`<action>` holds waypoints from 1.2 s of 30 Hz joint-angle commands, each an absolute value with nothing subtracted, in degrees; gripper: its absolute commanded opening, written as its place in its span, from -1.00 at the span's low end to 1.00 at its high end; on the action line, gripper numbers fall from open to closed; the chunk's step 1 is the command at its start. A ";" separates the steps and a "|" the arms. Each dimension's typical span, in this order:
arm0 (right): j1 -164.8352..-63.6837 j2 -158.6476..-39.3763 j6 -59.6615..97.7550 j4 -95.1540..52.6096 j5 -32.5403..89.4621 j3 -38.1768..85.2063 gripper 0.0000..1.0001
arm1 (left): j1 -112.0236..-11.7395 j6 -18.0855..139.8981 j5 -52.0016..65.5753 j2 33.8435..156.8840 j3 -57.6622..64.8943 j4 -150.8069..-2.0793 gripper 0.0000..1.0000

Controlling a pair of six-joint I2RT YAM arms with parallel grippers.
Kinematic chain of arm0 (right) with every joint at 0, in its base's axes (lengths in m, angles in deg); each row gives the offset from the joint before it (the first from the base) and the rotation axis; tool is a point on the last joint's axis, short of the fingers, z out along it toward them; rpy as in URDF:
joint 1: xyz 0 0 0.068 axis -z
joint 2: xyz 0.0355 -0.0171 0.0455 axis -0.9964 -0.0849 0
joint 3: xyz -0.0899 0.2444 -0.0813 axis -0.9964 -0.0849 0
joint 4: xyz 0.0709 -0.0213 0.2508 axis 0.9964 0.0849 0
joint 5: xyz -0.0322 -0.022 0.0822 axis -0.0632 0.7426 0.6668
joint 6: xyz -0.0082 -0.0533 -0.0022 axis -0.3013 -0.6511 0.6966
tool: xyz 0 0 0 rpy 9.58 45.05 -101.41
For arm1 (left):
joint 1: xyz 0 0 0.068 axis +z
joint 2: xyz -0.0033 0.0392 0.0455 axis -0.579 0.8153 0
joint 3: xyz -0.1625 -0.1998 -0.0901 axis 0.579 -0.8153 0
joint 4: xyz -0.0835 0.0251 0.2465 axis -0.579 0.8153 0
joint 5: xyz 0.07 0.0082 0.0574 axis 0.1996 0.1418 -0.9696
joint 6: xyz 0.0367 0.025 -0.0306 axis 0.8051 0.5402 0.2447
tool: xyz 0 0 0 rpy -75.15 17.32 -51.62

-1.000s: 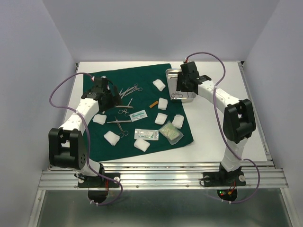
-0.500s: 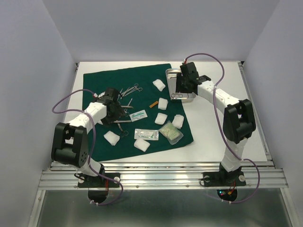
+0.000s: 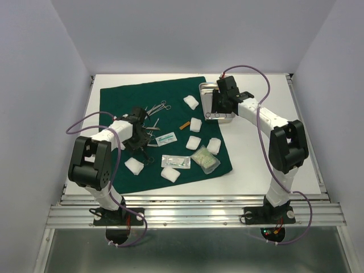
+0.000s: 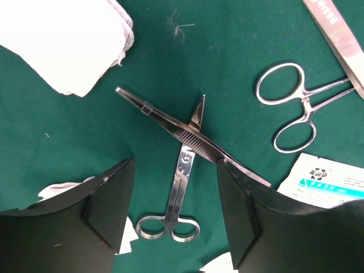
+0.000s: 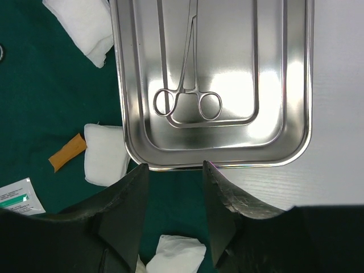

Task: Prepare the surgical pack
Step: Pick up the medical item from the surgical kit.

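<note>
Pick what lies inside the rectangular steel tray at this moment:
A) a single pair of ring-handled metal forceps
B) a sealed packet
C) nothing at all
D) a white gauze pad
A: the right wrist view shows one pair of ring-handled metal forceps lying on the floor of the rectangular steel tray, with nothing else inside its rim.

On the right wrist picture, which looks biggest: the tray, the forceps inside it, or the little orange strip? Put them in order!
Biggest to smallest:
1. tray
2. forceps, though their tips run off the top edge
3. orange strip
</note>
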State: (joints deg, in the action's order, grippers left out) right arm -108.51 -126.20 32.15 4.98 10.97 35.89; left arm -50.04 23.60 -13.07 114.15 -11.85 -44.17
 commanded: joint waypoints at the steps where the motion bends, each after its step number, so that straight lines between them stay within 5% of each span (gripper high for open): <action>1: -108.95 -123.05 31.92 4.76 11.15 35.33 -0.03 | -50.24 22.48 -15.36 114.88 -10.02 -44.28 0.40; 25: -109.48 -124.37 33.06 5.73 12.82 36.03 -0.03 | -50.32 25.02 -16.68 117.42 -7.21 -47.27 0.17; 36: -109.48 -124.63 33.41 5.64 12.65 35.86 -0.04 | -50.50 25.82 -17.47 117.61 -5.54 -46.30 -0.28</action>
